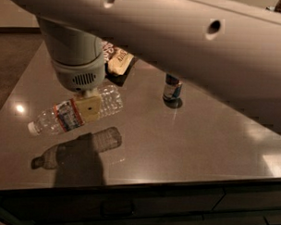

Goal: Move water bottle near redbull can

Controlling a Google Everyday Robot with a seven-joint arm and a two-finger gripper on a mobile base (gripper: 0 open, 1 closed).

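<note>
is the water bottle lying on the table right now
No, the gripper holds the water bottle up off the table, with its dark reflection showing separately below it.

One camera looks down closely on the right hand [89, 108] holding the water bottle [57, 118].

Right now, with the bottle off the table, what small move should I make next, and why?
Probably carry the water bottle sideways toward the redbull can. The end effector is clamped on the bottle's middle and holds it roughly level above the table, while the can stands upright, well apart from it.
</note>
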